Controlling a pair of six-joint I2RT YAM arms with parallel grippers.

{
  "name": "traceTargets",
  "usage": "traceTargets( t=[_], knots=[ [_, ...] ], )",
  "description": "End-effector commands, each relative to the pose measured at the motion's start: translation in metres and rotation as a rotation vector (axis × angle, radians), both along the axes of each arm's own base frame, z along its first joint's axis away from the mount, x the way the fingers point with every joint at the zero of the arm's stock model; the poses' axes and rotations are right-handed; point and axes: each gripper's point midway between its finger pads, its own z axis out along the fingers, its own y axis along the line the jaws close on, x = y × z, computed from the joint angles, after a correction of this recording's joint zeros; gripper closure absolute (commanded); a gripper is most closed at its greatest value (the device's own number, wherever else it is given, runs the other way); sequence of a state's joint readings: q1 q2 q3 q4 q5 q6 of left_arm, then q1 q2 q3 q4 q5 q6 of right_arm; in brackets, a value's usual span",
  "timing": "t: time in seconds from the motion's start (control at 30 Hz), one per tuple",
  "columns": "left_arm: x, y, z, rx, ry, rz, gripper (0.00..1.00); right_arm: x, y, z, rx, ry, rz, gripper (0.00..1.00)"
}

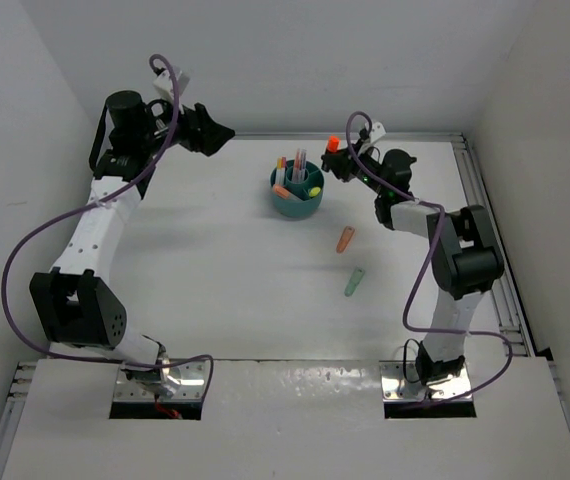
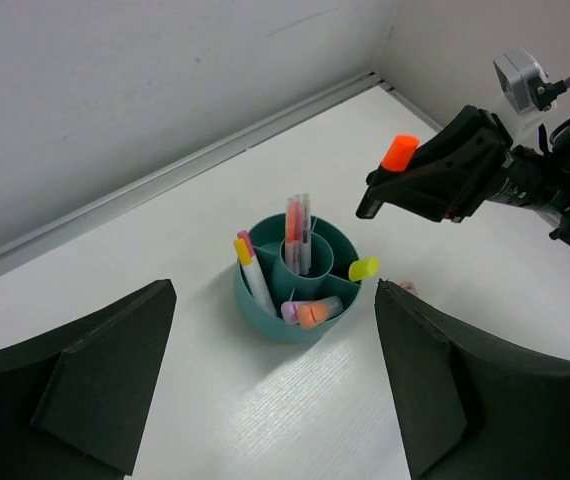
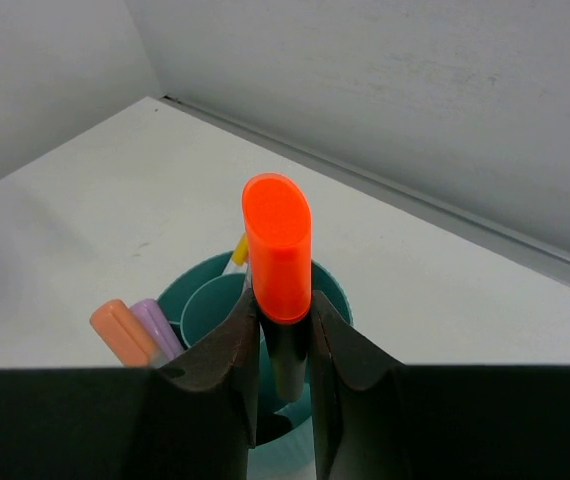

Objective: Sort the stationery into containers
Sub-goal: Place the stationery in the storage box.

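Observation:
The teal container cup (image 1: pixel 296 193) (image 2: pixel 265 322) (image 3: pixel 337 297) stands at the table's back centre. It holds thin pens (image 2: pixel 298 230) in its centre tube and capped markers (image 2: pixel 310 313) in the ring compartments. My right gripper (image 1: pixel 339 160) (image 3: pixel 283 310) hovers just right of and above the cup. It is shut on a black marker with an orange cap (image 1: pixel 333 144) (image 2: pixel 399 152) (image 3: pixel 277 245), held upright. My left gripper (image 1: pixel 215 132) (image 2: pixel 275 380) hangs open to the cup's left, facing it, with nothing between its fingers. An orange marker (image 1: pixel 345 239) and a green marker (image 1: pixel 354 281) lie loose on the table.
White walls close the table on the left, back and right. A metal rail (image 1: pixel 487 215) runs along the right edge, and another (image 2: pixel 165 180) along the back wall. Purple cables (image 1: pixel 25 250) loop from both arms.

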State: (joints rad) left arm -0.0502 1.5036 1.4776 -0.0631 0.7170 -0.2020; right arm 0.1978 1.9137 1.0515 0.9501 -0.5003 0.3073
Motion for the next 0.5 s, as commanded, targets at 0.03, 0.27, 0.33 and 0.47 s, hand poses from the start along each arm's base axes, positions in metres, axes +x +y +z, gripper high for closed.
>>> traceTargets(
  t=[0.03, 0.27, 0.33, 0.47],
  knots=[
    [0.003, 0.011, 0.012, 0.032, -0.042, 0.043, 0.13, 0.008, 0.014, 0.02, 0.029, -0.091, 0.013, 1.0],
    [0.003, 0.017, 0.008, 0.047, -0.031, 0.059, 0.13, 0.015, 0.029, 0.001, 0.009, -0.083, 0.026, 1.0],
    [0.003, 0.017, 0.007, 0.047, -0.03, 0.059, 0.13, 0.016, 0.031, -0.004, -0.003, -0.089, 0.028, 1.0],
    [0.004, 0.019, 0.007, 0.046, -0.028, 0.059, 0.13, 0.018, 0.033, -0.013, -0.027, -0.097, 0.032, 1.0]
  ],
)
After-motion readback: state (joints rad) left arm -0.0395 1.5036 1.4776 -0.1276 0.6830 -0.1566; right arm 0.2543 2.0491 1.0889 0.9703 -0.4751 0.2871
